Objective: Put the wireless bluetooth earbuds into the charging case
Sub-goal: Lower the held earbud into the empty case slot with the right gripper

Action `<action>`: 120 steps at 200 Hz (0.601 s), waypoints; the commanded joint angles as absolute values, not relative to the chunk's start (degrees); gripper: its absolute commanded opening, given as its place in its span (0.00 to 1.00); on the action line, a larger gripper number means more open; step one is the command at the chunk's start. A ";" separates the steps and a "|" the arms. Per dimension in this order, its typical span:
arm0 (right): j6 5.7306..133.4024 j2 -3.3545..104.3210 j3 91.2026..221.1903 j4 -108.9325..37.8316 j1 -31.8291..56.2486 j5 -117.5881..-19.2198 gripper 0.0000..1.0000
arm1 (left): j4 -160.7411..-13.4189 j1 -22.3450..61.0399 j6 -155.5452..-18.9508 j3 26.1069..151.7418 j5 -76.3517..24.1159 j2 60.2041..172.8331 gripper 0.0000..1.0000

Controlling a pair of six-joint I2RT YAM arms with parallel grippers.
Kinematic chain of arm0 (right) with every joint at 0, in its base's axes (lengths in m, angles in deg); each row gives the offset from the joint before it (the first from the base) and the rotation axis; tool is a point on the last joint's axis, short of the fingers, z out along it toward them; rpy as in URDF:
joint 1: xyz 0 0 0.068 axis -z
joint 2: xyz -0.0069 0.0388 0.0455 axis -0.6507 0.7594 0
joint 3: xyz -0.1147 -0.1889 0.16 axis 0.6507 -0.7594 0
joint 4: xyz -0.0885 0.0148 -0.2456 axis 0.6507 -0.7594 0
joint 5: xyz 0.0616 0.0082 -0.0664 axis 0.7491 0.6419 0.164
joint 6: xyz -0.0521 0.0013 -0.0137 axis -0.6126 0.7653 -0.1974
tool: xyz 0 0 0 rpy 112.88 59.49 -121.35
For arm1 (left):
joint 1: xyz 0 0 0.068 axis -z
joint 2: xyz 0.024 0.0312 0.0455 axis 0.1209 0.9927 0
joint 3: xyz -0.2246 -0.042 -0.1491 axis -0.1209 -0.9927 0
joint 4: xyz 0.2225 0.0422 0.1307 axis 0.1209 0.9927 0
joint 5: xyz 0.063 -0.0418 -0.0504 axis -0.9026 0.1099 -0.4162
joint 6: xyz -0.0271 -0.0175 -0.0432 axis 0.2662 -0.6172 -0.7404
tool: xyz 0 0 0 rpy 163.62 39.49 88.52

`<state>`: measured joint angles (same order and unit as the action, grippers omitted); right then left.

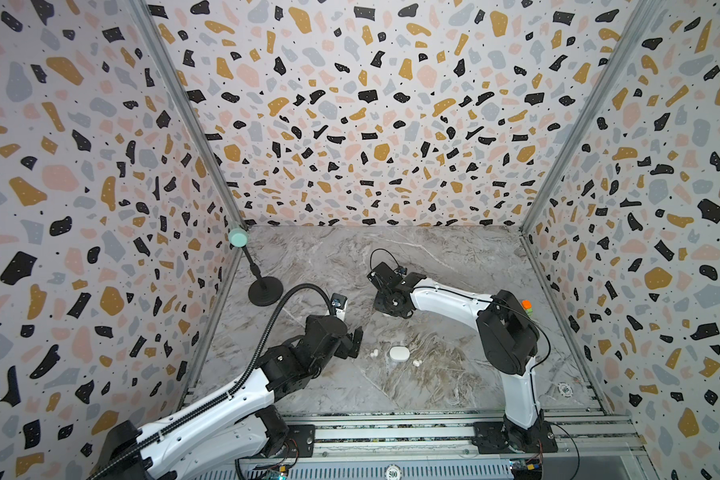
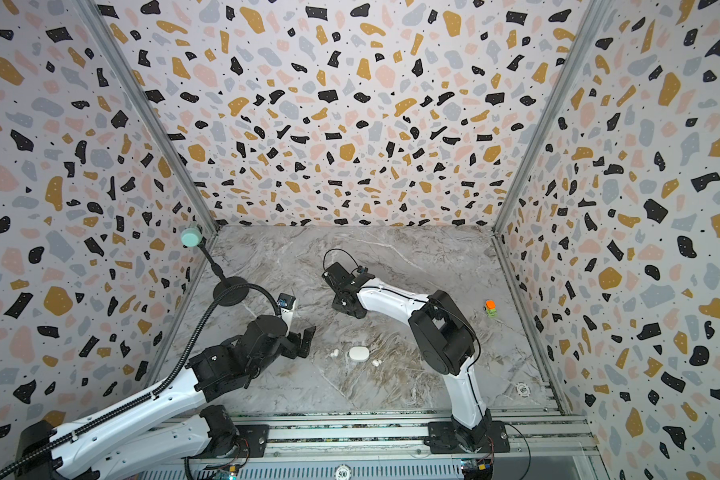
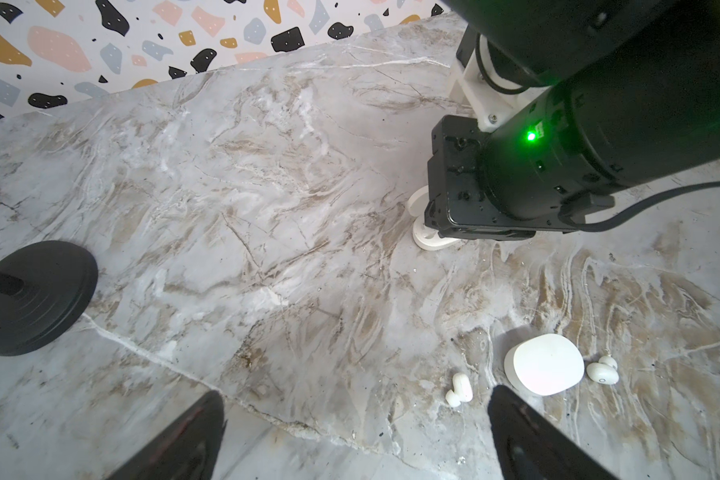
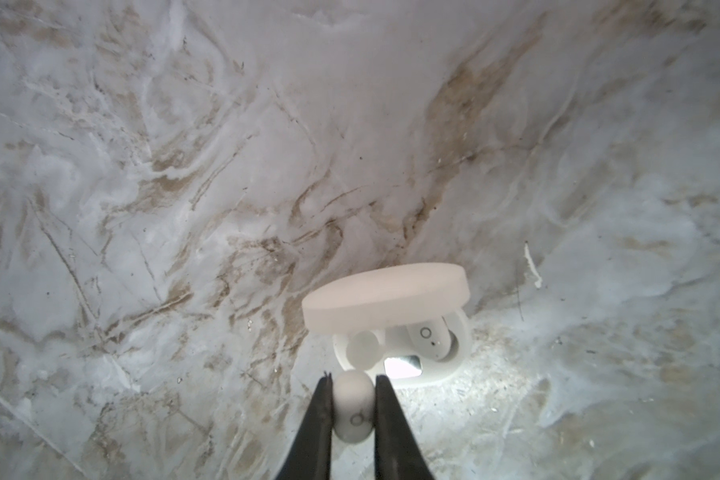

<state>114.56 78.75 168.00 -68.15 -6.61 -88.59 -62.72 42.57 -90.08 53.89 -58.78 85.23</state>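
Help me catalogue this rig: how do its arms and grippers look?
Left arm and right arm: white links, black joints; ribbed black conduit on the left, thin black cable on the right. Left gripper and right gripper: black, tapered jaws.

Four white earbuds, two charging cases

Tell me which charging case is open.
The far case under the right gripper: lid raised, one seated earbud. The near case between two loose earbuds is shut.
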 commanded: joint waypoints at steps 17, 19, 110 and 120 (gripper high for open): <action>113.76 77.57 168.94 -69.36 -6.25 -89.27 0.15 | -64.76 42.38 -89.20 53.14 -58.02 85.38 1.00; 113.76 77.56 168.95 -69.28 -6.24 -89.27 0.15 | -64.76 42.41 -89.19 53.20 -58.00 85.36 1.00; 113.34 78.80 169.14 -69.09 -5.92 -88.83 0.14 | -64.81 42.38 -89.18 53.15 -57.68 85.49 1.00; 113.30 78.96 169.17 -69.08 -5.90 -88.78 0.14 | -64.78 42.40 -89.14 53.09 -57.64 85.49 1.00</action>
<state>114.13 78.88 168.00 -68.08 -6.21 -88.52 -62.81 42.57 -89.69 53.89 -58.21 85.60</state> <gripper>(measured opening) 0.177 0.996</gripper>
